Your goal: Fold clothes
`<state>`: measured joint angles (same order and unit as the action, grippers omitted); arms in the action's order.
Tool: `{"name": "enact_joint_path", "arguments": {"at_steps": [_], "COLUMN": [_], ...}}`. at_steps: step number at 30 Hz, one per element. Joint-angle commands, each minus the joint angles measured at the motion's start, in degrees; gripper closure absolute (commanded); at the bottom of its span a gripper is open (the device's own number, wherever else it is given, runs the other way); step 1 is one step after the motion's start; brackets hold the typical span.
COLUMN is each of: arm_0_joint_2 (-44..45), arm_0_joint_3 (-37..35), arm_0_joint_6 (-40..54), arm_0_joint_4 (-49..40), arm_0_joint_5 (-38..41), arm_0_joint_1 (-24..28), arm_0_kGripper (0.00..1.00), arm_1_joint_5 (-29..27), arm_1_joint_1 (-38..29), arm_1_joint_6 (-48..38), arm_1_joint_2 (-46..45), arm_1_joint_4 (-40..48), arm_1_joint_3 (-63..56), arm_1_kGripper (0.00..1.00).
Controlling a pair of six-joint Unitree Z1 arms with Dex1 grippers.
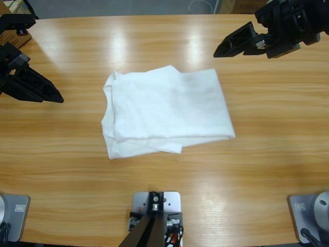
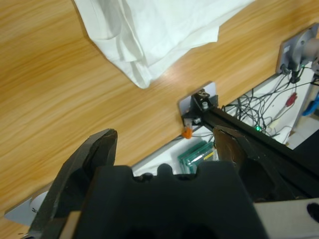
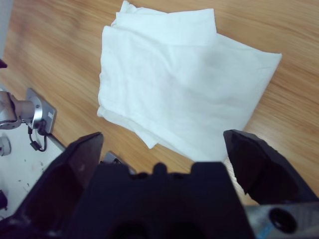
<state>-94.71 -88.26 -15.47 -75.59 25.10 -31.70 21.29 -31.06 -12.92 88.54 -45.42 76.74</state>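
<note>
The white T-shirt (image 1: 167, 110) lies folded into a rough rectangle of layers in the middle of the wooden table; no dark mark shows on it. My left gripper (image 1: 49, 92) hovers at the table's left side, well apart from the shirt, and is open. The left wrist view shows the left gripper (image 2: 164, 142) with nothing in it and the shirt's (image 2: 149, 30) layered corner beyond. My right gripper (image 1: 226, 49) hangs at the upper right, clear of the shirt and open. In the right wrist view the right gripper (image 3: 164, 147) looks down on the shirt (image 3: 174, 74).
Bare wooden table (image 1: 164, 190) surrounds the shirt on all sides. A cardboard box (image 1: 13, 37) sits at the far left corner. Past the table's front edge, cables and a green item (image 2: 197, 152) lie below.
</note>
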Motion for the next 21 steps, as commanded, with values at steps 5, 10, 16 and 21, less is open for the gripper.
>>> {"name": "enact_joint_path", "arguments": {"at_steps": [5,10,16,21], "arm_0_joint_2": [-4.2,-4.3,-4.4,-4.3], "arm_0_joint_3": [-1.3,-1.5,-2.0,-3.2], "arm_0_joint_6": [-0.3,-0.3,-0.5,-0.9], "arm_0_joint_4": [-0.3,-0.3,-0.3,-0.4], "arm_0_joint_5": [-0.2,-0.2,-0.2,-0.2], "arm_0_joint_1": [-0.8,-0.8,-0.8,-0.8], "arm_0_kGripper": [0.243,0.243,0.243,0.243], "arm_1_joint_5": [1.3,1.6,1.8,1.8], "arm_1_joint_1": [1.9,2.0,2.0,2.0], "arm_1_joint_6": [1.1,1.2,1.3,1.3], "arm_1_joint_2": [3.4,3.7,3.9,3.9], "arm_1_joint_4": [-0.4,-0.4,-0.4,-0.4], "arm_1_joint_3": [-2.2,-2.1,-2.2,-2.2], "arm_1_kGripper": [0.004,0.004,0.004,0.004]}}
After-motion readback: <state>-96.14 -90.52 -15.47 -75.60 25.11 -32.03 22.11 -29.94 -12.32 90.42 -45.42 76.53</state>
